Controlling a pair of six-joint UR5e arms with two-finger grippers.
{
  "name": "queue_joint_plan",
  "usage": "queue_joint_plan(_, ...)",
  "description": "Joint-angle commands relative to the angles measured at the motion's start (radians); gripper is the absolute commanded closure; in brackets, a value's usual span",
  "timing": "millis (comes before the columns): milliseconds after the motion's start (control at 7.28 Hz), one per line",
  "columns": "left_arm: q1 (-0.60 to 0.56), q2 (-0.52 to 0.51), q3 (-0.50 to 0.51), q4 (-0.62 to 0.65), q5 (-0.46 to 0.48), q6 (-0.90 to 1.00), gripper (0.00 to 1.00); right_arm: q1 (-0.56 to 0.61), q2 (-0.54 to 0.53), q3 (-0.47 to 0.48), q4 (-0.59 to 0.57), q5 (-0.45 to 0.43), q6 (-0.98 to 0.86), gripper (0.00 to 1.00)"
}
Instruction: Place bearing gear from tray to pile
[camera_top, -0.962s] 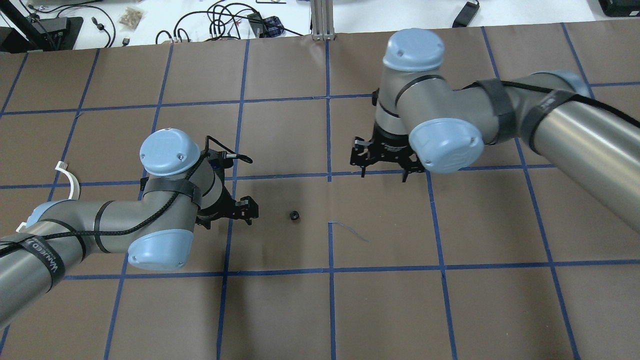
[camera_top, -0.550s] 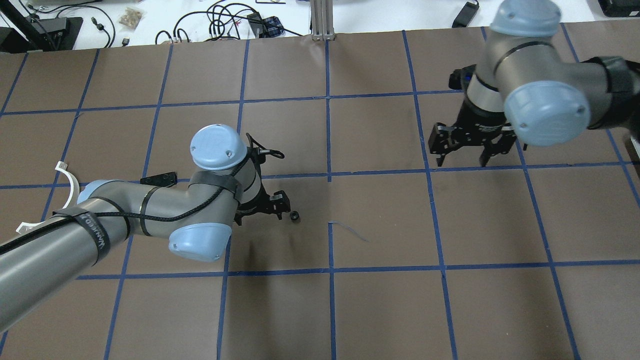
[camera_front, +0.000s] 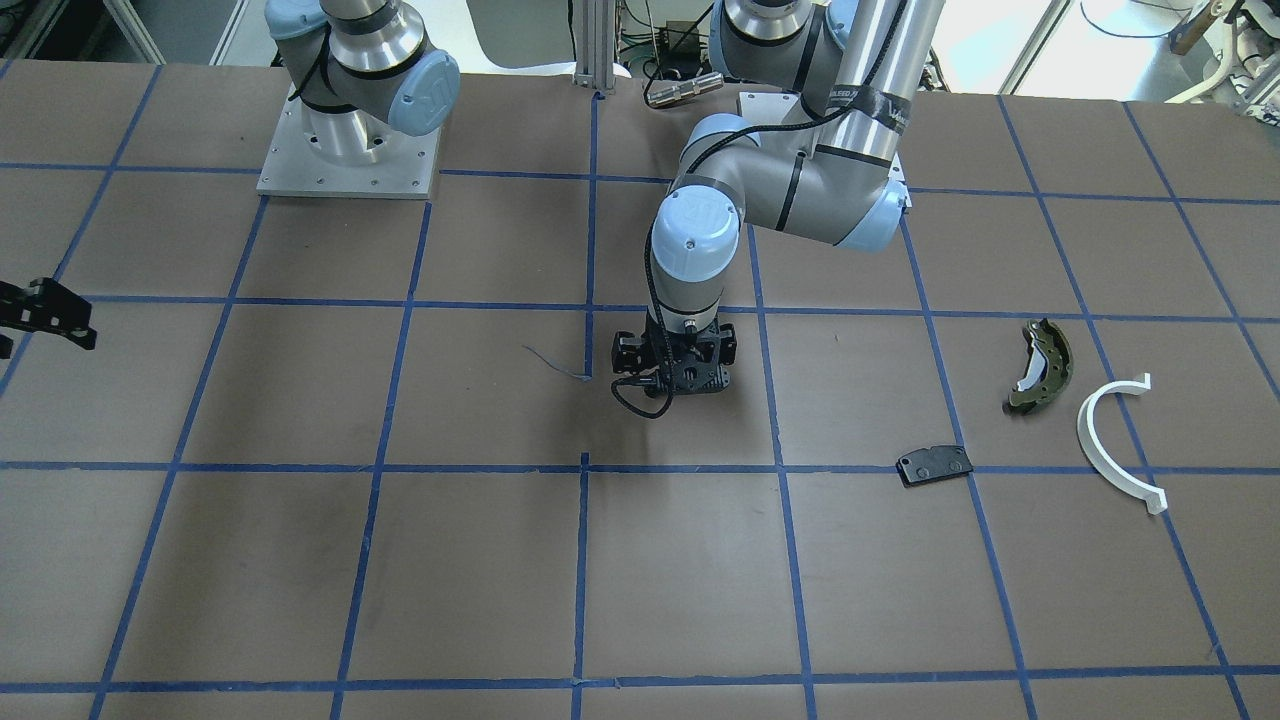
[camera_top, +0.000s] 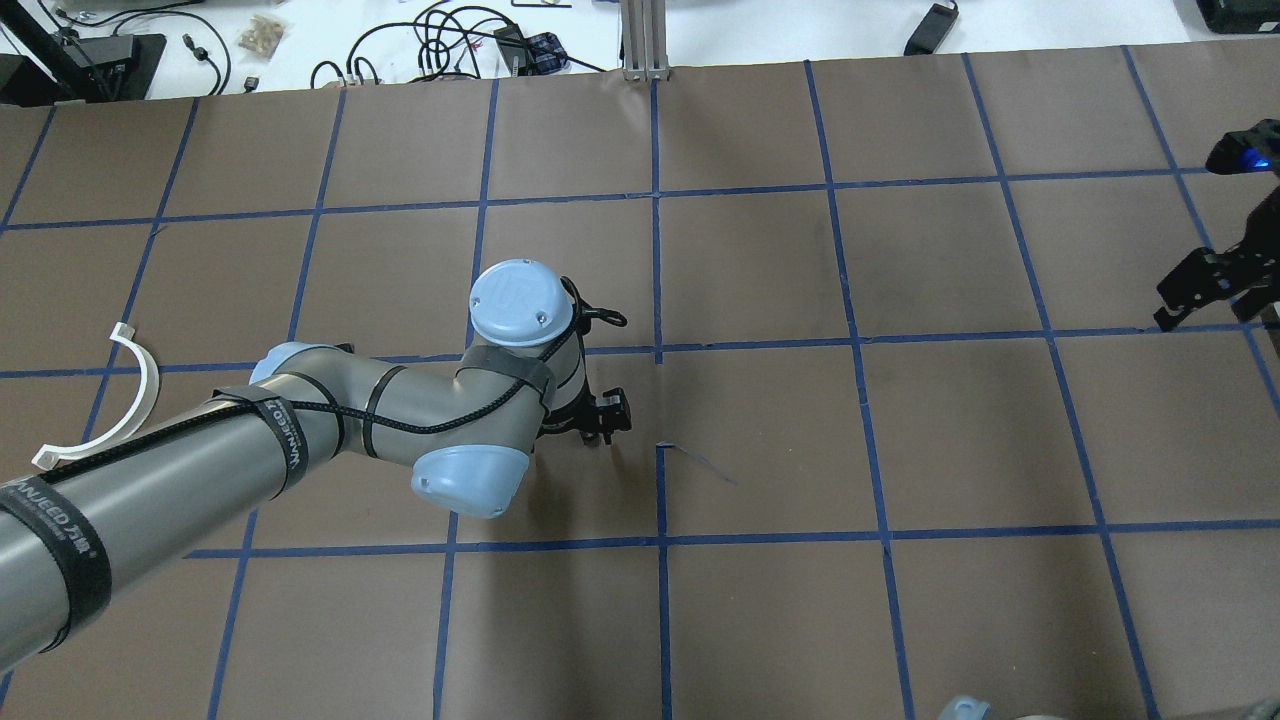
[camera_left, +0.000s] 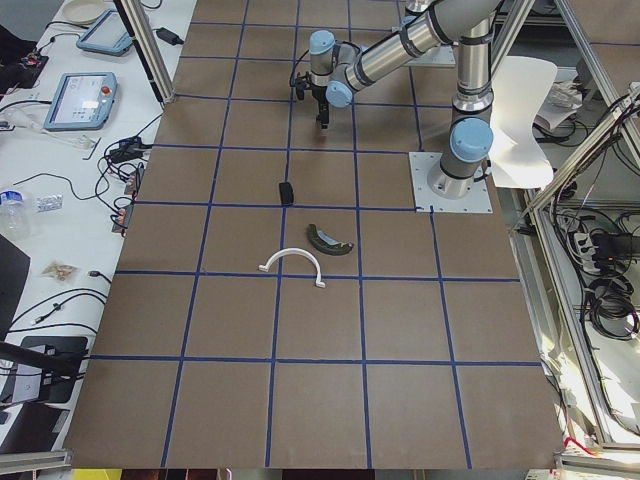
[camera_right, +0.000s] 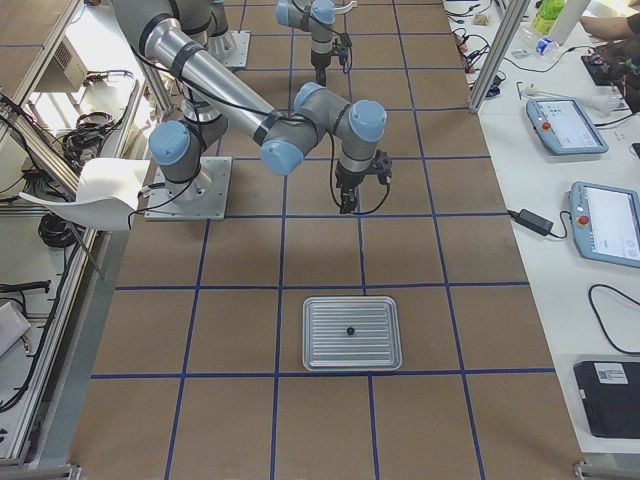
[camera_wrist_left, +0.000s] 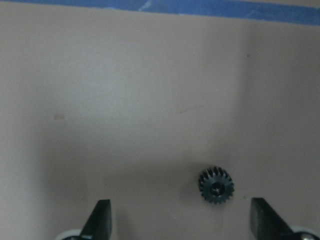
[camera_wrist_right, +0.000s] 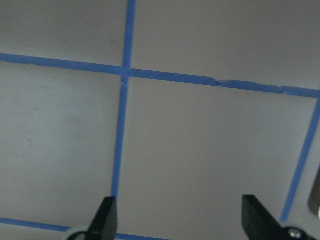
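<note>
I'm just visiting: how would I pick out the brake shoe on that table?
On the brown, blue-gridded table, three loose parts lie apart on the robot's left-arm side. The brake shoe is the one nearest the robot, next to the white half-ring and the flat black pad. It alone is olive-green and thickly curved.

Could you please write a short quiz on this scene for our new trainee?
1. True or false: the left gripper is shut on the gear.
2. The right gripper holds: A the gear; B nothing; C a bolt.
3. Name the three parts in the pile.
Key: 1 false: it is open, and the gear lies on the table between its fingers. 2 B. 3 brake shoe, white half-ring, black pad.
</note>
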Motion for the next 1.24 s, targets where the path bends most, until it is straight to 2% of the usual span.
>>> queue_joint_plan(0,-0.001,-0.022,0.004,0.032,-0.001,0.009,0.04,-0.116,0.066,-0.051,-0.069,-0.052,-0.194,0.13)
queue_joint_plan(137,-0.001,-0.029,0.004,0.043,-0.001,0.007,0.17,-0.151,0.106,-0.102,-0.071,-0.055,-0.277,0.13)
queue_joint_plan(275,-0.001,-0.029,0.004,0.045,0.002,0.007,0.62,-0.188,0.153,-0.156,-0.072,-0.052,-0.332,0.13)
queue_joint_plan(412,-0.001,-0.029,0.007,0.045,0.002,0.004,0.94,-0.223,0.226,-0.208,-0.072,-0.052,-0.379,0.12)
queue_joint_plan(550,-0.001,-0.029,0.017,0.045,0.002,0.001,1.00,-0.252,0.286,-0.263,-0.074,-0.055,-0.423,0.12)
queue_joint_plan(825,-0.001,-0.025,0.020,0.043,0.006,0.002,1.00,-0.266,0.397,-0.361,-0.078,-0.063,-0.520,0.11)
queue_joint_plan(1100,0.010,0.007,0.022,0.038,0.008,0.010,1.00,-0.277,0.471,-0.405,-0.138,-0.058,-0.529,0.11)
